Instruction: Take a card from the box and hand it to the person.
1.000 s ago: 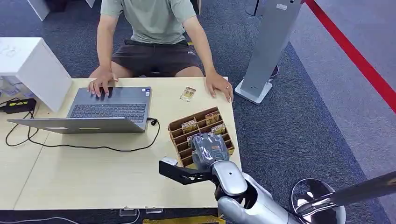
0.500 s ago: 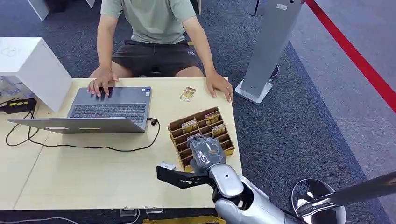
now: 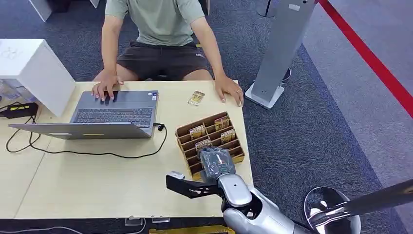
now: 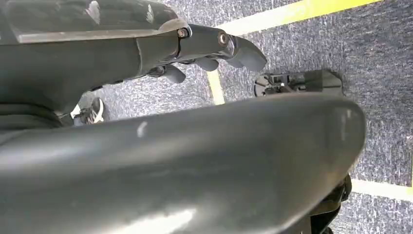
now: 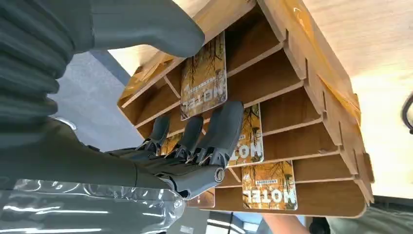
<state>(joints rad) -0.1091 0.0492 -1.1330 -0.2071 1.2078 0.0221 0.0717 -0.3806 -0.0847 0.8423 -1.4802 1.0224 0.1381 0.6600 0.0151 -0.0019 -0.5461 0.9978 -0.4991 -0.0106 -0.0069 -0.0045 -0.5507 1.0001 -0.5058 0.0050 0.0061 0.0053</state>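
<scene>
On the light wooden table point(image 3: 97, 185) a slotted wooden card box point(image 3: 185, 132) stands near the right edge, with hotel key cards upright in its compartments. The right robot hand point(image 3: 215, 164) hangs over the box's near rows; in the right wrist view the right robot hand point(image 5: 160, 122) has its thumb above one upright card point(image 5: 204, 78) and its dark fingers point(image 5: 221, 129) reaching down in front of a second card point(image 5: 251, 139) in the next row. The fingers are spread and partly curled, and I cannot tell whether they pinch a card or merely touch it. A third card point(image 5: 270, 192) stands in the row beyond. A loose card point(image 3: 196, 97) lies flat on the table between the box and the person point(image 3: 156, 29) seated at the far side, whose one hand point(image 3: 229, 89) rests on the table edge and other hand point(image 3: 106, 89) on an open laptop point(image 3: 114, 114). A black cable point(image 3: 97, 153) trails across the table. The left robot hand point(image 4: 214, 48) hangs over grey carpet, fingers loosely curled and holding nothing.
</scene>
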